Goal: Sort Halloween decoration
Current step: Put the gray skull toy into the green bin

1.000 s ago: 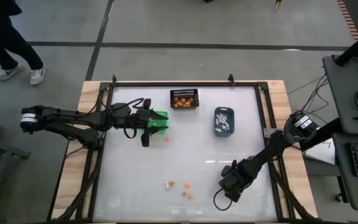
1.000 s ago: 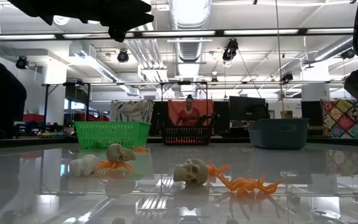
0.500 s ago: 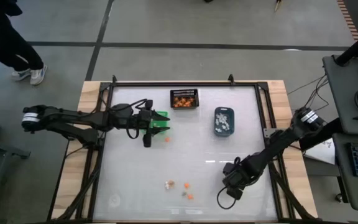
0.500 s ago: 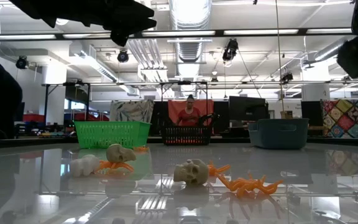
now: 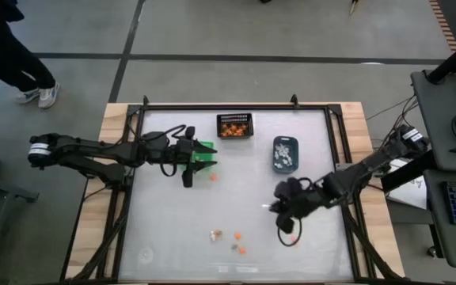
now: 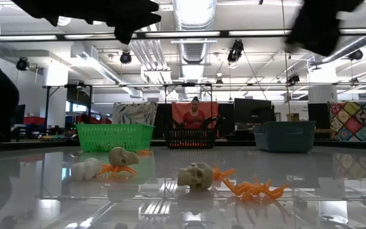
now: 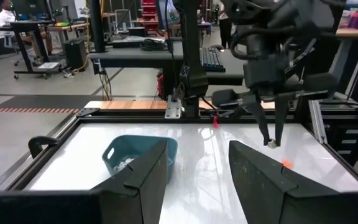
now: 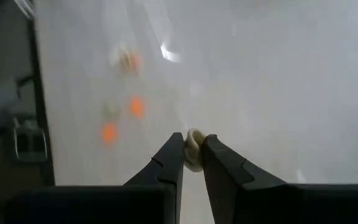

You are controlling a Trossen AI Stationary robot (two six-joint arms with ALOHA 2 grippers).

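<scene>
I am pinching a pale trinket [image 8: 193, 148] in my right gripper [image 8: 192, 155], blue bin [image 5: 285, 153] at twelve o'clock, left gripper [image 7: 194, 171] partly open.

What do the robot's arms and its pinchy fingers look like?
Both arms are thin, dark and jointed, with black cables looping along them. The left arm has a pale band near its outer end, and so does the right arm. The left gripper has two broad, dark, wedge-shaped fingers. The right gripper has two narrower dark fingers tapering to points.

Robotics lab, exposed ceiling ducts [image 6: 192, 16], desks with monitors [image 6: 253, 109]
</scene>
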